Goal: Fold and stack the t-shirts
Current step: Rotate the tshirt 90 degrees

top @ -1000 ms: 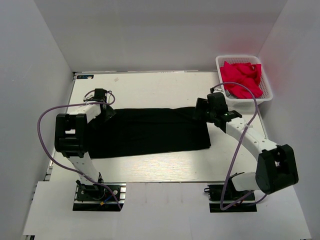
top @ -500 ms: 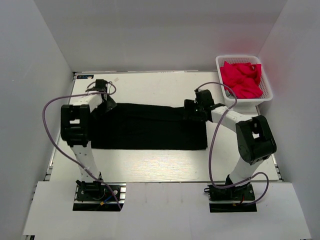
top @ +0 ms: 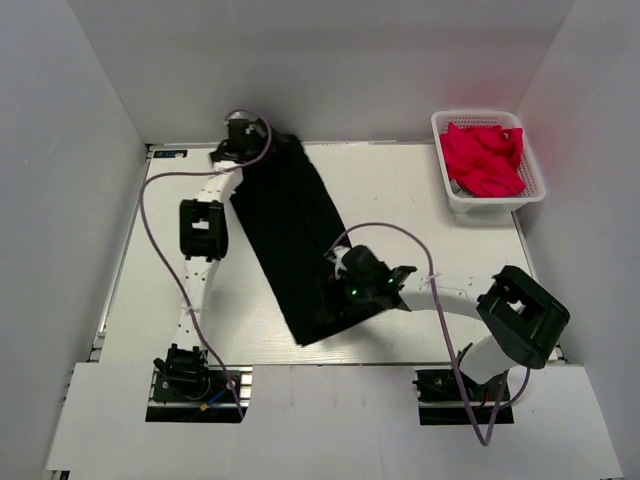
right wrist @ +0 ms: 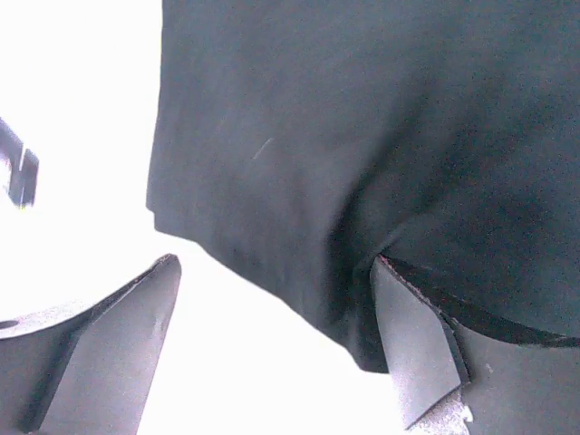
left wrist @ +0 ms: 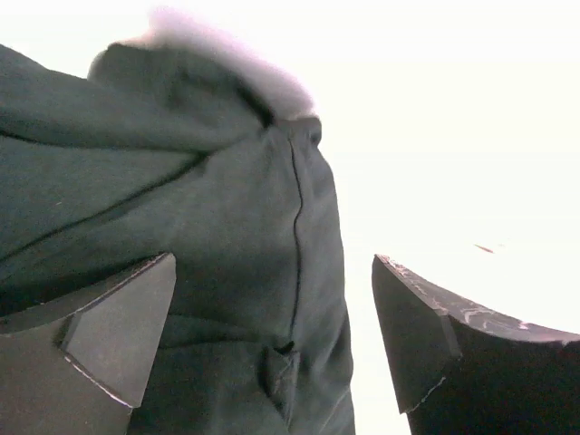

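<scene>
The black t-shirt (top: 290, 235) lies on the white table as a long folded strip, running diagonally from the far left to the near middle. My left gripper (top: 256, 150) is at its far end; in the left wrist view the gripper (left wrist: 274, 260) is open, with black cloth (left wrist: 227, 227) lying between and beneath the fingers. My right gripper (top: 335, 288) is at the strip's near end; in the right wrist view it (right wrist: 274, 260) is open, with the cloth edge (right wrist: 344, 181) against the right finger (right wrist: 412, 344). Pinkish-red t-shirts (top: 482, 158) lie bunched in a basket.
A white slotted basket (top: 455, 197) stands at the far right corner of the table (top: 420, 190). White walls enclose the table on the left, back and right. Purple cables loop off both arms.
The black strip has swung from lying across the table to a diagonal. My left gripper moved to the far edge; my right arm swung in toward the near middle.
</scene>
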`<state>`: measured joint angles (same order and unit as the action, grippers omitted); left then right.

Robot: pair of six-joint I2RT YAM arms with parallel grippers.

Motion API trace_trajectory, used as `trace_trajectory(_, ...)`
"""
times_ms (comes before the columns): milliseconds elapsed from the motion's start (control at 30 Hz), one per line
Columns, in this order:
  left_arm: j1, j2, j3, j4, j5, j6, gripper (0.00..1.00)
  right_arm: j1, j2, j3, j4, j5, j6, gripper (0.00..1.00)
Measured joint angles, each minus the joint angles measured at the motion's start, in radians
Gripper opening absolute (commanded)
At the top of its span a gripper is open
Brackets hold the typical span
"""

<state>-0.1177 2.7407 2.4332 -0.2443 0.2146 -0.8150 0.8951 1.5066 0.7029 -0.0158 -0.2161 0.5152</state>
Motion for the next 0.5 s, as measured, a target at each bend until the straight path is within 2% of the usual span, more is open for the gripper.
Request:
trace_trajectory(100, -0.085, 0.11, 0.075, 0.19, 0.068, -0.097, 1.0, 0.111, 0.015, 0.011, 0.0, -0.055, -0.033, 0.9)
trace_trajectory(200, -0.158, 0.15, 0.08, 0.322, 0.08, -0.156, 1.0, 0.17, 0.029, 0.019, 0.0, -0.1, -0.07, 0.9)
trace_trajectory(333, -0.215, 0.153, 0.061, 0.383, 0.064, -0.196, 1.0, 0.216, 0.054, 0.044, -0.01, -0.131, -0.108, 0.9)
trace_trajectory(500, -0.212, 0.156, 0.059, 0.404, 0.06, -0.237, 1.0, 0.253, 0.055, 0.063, -0.042, -0.095, -0.15, 0.9)
